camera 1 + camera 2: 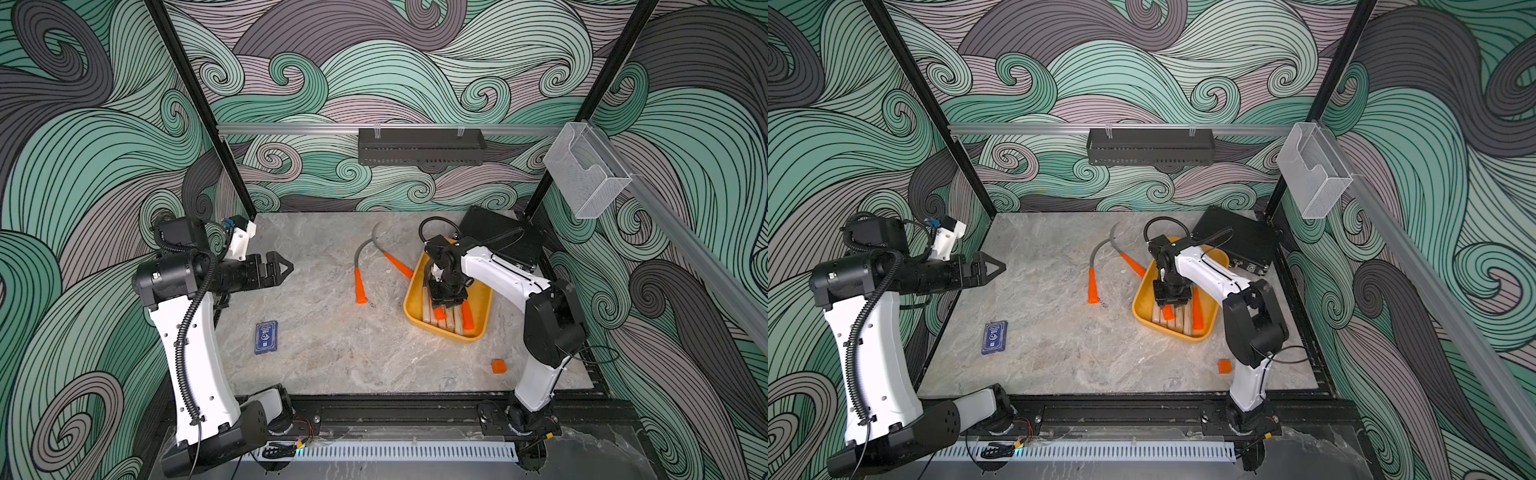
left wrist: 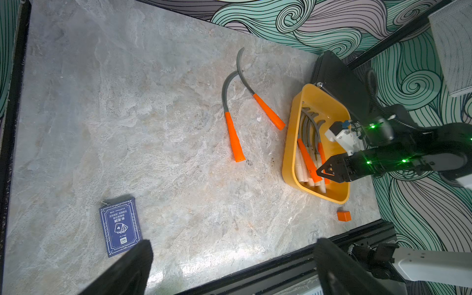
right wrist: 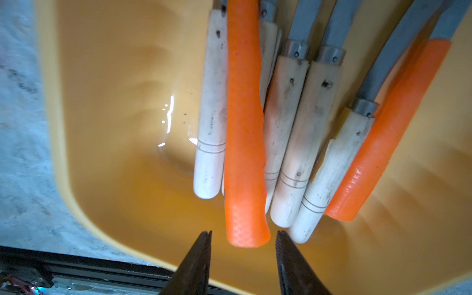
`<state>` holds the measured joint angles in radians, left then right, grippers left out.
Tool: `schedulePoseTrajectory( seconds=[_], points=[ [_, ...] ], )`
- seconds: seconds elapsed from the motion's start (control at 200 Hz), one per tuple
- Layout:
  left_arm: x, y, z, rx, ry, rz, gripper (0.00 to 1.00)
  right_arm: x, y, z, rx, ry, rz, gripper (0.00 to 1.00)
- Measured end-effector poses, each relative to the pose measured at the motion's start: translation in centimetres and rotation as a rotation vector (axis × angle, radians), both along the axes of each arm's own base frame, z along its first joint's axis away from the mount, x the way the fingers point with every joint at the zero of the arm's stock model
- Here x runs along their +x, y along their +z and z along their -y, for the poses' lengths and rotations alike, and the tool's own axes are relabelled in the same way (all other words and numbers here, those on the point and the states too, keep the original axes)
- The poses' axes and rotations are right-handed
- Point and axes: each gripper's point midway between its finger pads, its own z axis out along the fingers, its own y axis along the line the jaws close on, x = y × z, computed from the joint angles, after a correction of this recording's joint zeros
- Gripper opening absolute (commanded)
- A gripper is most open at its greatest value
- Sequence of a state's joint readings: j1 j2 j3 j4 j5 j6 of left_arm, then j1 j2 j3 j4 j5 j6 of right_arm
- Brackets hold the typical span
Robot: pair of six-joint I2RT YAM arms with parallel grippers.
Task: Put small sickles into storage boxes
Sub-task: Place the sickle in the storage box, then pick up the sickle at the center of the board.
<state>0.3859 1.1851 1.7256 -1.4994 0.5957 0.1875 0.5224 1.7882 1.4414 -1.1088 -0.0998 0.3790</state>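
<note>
About seven small sickles (image 3: 288, 127) lie right under my right gripper (image 3: 244, 233), inside the yellow-orange tray (image 3: 102, 153), right of centre in both top views. The gripper's jaws are apart with a slim gap on each side of the top sickle (image 3: 244, 127), at the butt of its orange handle, and they are clamped on nothing. The top sickle rides a bit skewed on the pale wooden handles.

Risk: the gap is tight. If I lift off crooked, a finger catches the butt and drags that sickle out of line or up the tray wall. It could also roll off the wooden handles, which I'd call harmless since it stays in the tray.

Further out, at the centre of the top views, two more lie on the tabletop (image 1: 332, 353).
- **Rim sickle** (image 1: 398, 264): its handle end sits right at the tray rim. If I grab there, a finger likely hits the rim and shoves the tray.
- **Outer sickle** (image 1: 360, 282): its blade tip touches the rim sickle's blade, so lifting either one may swing the other. The blades are thin and lie flat, so I'd go for handles.

Far left, my left gripper (image 1: 284, 266) is spread wide, empty and well apart from everything. The risk there is low unless both arms reach for the centre pair together.
</note>
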Motion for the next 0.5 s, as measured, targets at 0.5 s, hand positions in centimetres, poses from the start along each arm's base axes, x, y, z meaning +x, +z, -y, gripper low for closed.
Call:
schedulePoseTrajectory(
  seconds=[0.5],
  points=[
    [0.3, -0.2, -0.1, -0.002, 0.003, -0.008, 0.98, 2.4, 10.5, -8.8, 0.196, 0.152, 0.197, 0.45]
  ],
)
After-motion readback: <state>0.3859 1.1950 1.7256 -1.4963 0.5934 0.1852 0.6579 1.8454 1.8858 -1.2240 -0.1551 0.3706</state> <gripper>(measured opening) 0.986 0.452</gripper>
